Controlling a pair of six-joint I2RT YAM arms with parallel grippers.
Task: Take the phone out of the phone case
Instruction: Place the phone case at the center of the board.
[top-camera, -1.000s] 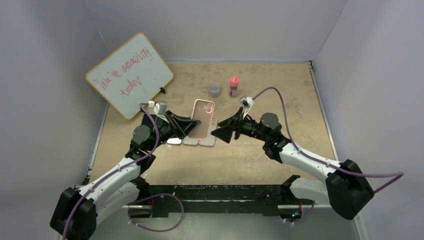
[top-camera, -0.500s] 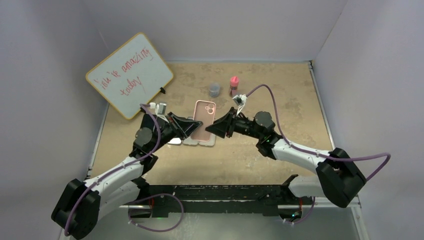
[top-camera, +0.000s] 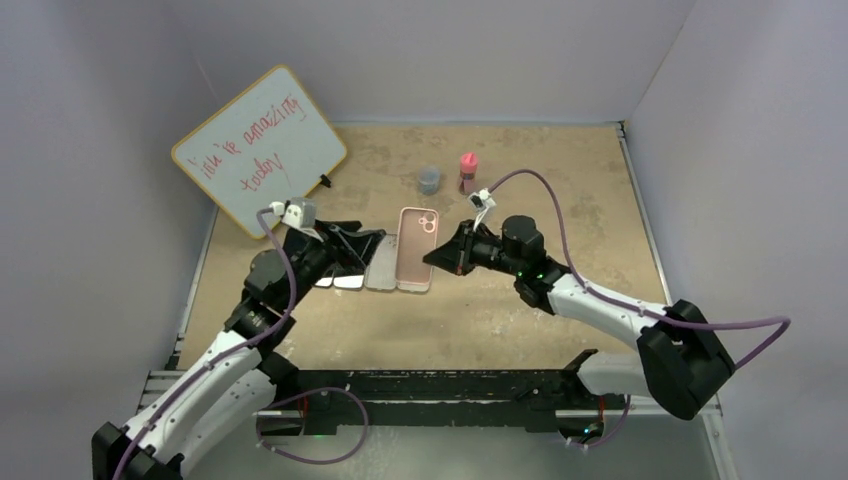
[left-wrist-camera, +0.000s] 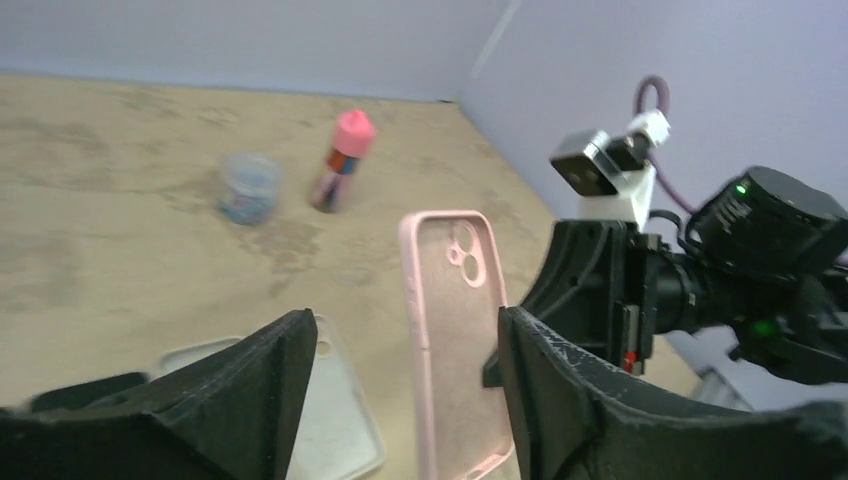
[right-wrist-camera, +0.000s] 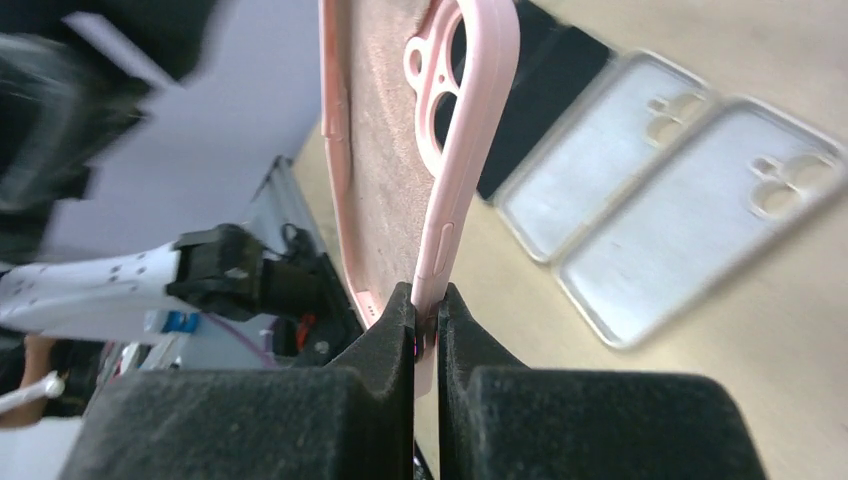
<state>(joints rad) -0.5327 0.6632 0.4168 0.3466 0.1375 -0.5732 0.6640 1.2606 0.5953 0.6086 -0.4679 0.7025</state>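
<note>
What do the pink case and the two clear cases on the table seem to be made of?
Pink case: probably silicone or soft plastic with a matte finish. Its rounded rim shows no glare, and the inside looks like a fuzzy lining.
Clear cases: likely see-through plastic, smooth and slightly shiny. They look pale grey, with moulded camera cut-outs. The blur leaves open whether they are hard or soft.

pink case (right-wrist-camera: 385, 150): matt, soft-looking lining
clear cases (right-wrist-camera: 690, 200): glossy translucent plastic
surface (top-camera: 500, 320): rough, mottled
fingers (right-wrist-camera: 250, 420): matt, grainy plastic
</note>
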